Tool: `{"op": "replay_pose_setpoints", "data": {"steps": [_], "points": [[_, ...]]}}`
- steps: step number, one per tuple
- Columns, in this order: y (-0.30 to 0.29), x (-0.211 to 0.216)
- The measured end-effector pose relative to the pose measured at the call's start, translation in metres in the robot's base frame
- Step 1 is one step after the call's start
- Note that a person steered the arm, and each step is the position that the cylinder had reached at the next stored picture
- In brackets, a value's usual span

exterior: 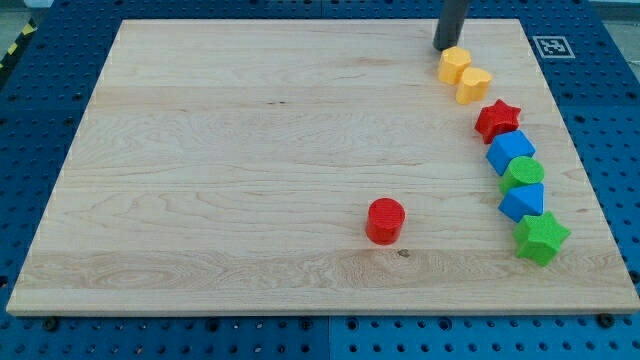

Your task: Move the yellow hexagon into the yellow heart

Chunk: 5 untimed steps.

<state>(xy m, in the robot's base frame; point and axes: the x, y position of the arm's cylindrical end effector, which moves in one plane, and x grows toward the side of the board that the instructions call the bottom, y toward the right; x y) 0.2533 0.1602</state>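
Observation:
The yellow hexagon [454, 65] lies near the view's top right on the wooden board [250, 150]. The yellow heart [474, 84] lies just below and right of it, touching it. My tip [444, 47] comes down from the view's top and rests against the hexagon's upper left side, on the side away from the heart.
Below the heart a curved line of blocks runs down the board's right side: a red star [497, 120], a blue block [510, 152], a green round block [523, 174], another blue block [523, 202] and a green star [541, 238]. A red cylinder [385, 220] stands alone lower down.

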Motion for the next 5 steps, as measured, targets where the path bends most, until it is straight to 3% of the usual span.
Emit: {"op": "replay_pose_setpoints", "data": {"steps": [1, 4, 5], "points": [[-0.038, 0.002], [0.009, 0.037], [-0.011, 0.037]]}}
